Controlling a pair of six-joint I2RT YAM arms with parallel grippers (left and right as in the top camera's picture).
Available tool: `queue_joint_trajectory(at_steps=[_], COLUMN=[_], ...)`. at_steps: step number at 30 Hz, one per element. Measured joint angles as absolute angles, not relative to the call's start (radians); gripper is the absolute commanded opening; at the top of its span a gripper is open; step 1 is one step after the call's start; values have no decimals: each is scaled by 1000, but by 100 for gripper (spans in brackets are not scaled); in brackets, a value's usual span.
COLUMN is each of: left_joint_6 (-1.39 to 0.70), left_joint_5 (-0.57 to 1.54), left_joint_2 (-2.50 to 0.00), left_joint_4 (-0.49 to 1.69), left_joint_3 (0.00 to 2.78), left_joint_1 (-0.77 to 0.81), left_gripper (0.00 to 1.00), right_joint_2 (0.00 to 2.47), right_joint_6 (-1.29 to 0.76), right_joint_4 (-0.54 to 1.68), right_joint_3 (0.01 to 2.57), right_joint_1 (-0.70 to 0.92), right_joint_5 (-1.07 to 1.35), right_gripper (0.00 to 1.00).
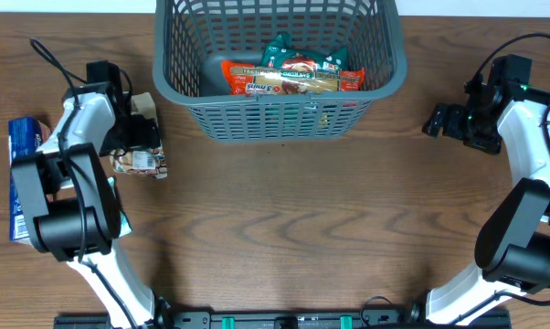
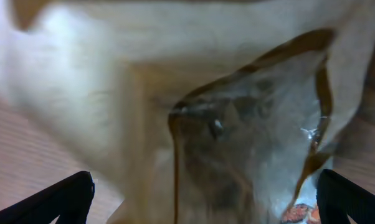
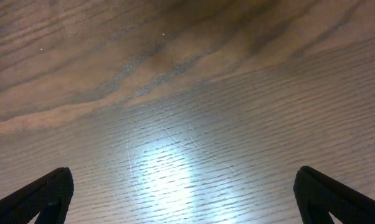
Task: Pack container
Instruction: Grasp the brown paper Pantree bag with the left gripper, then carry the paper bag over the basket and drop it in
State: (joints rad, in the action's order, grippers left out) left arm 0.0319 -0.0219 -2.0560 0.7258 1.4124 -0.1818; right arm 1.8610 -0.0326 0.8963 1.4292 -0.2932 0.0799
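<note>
The container [image 1: 277,117], a dark grey lattice basket, stands at the table's far middle. Inside lie a long red-and-orange packet [image 1: 293,80] and a teal packet [image 1: 304,57] behind it. My left gripper [image 1: 136,135] is open, low over a beige packet [image 1: 140,163] at the left. In the left wrist view this packet [image 2: 175,93], beige with a clear window, fills the frame between the wide-apart fingers of the left gripper [image 2: 205,190]; bare wood shows beside the left finger. My right gripper [image 1: 438,121] is open over bare table, with nothing between its fingers [image 3: 38,199].
A blue packet [image 1: 24,174] lies at the far left edge, partly under the left arm. Wooden tabletop [image 1: 293,219] stretches in front of the basket. The right wrist view shows only glossy wood [image 3: 175,124].
</note>
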Motion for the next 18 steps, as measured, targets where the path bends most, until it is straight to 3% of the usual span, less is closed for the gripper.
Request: queue_joint_trajectory(at_steps=[2, 8, 12, 18], left_joint_6=[28, 23, 27, 27], left_joint_5=[-22, -23, -22, -27], left_joint_2=[-2056, -2057, -2053, -1982], left_joint_4=[726, 752, 788, 865], left_joint_3=[1412, 1412, 1412, 1411], left_joint_1=[-182, -182, -181, -182], left_gripper=[92, 33, 6, 6], right_joint_2=[1861, 1861, 1861, 1861], right_joint_6=[-33, -33, -33, -33], right_joint_4=[896, 896, 897, 901], right_joint_3=[1429, 1429, 1429, 1429], right_joint_1=[-293, -293, -293, -293], right_joint_5=[80, 81, 80, 81], right_gripper=[99, 99, 99, 99])
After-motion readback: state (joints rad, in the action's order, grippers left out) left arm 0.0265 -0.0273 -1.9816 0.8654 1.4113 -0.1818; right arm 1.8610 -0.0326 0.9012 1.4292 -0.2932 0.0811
